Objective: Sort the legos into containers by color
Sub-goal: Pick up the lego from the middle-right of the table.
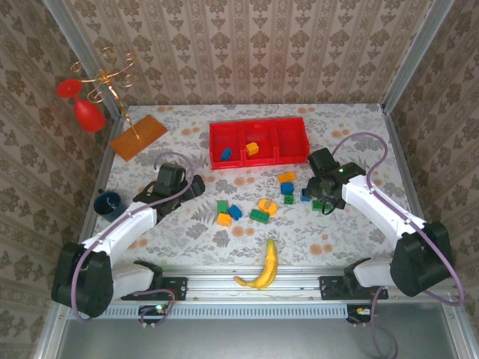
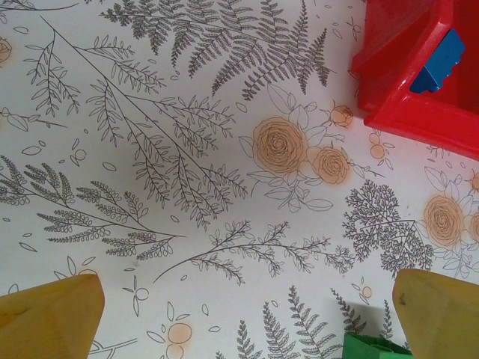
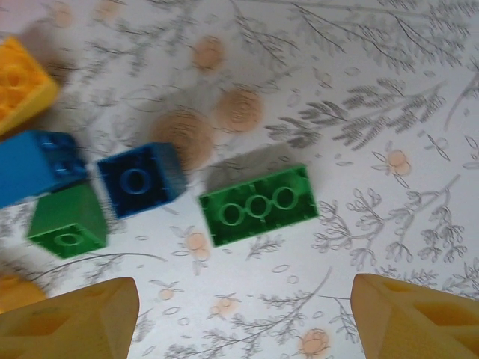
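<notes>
Below right gripper [image 3: 245, 303], wide | green lego [image 3: 258, 204], underside up | left gripper [image 2: 248, 303] wide

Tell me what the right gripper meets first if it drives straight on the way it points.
Most likely the long green brick, lying ahead between the fingers of the open right gripper, though depth is unclear.
</notes>
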Controlling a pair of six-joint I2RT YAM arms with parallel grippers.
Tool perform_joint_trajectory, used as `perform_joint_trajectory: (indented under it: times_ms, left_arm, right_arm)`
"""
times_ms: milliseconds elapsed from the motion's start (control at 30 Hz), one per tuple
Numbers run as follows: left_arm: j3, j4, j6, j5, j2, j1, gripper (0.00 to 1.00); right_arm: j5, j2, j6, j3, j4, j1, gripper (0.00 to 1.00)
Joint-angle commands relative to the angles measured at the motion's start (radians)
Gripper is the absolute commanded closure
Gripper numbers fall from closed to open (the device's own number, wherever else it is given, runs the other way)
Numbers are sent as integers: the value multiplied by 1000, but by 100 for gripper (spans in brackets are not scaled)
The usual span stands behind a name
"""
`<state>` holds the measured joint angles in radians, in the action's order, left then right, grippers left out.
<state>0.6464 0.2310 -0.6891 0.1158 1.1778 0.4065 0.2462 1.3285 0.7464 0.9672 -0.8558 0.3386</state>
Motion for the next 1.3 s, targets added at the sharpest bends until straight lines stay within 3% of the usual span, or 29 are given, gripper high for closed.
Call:
perform_joint_trajectory:
  times_ms: [0, 267, 533, 767, 1033, 1267]
  left_arm:
    - [29, -1, 1, -3, 2, 6, 0]
    - [23, -1, 3, -5, 9, 6, 0]
    - [16, 7, 5, -10, 14, 7, 0]
    - [13, 18, 10, -5, 14, 6, 0]
    - [14, 17, 13, -4, 14, 7, 0]
    - [13, 19, 11, -8, 7, 6, 0]
  right_arm:
    - [-16, -4, 43, -41, 15, -35, 24]
    - [-34, 7, 77, -110, 93, -115, 12]
    - [-53, 123, 102, -98, 172, -154, 2]
    - [-60, 203, 104, -82, 184, -156, 1]
    - [-82, 186, 103, -135, 191, -155, 2]
    - [-82, 126, 101, -173, 182, -157, 10]
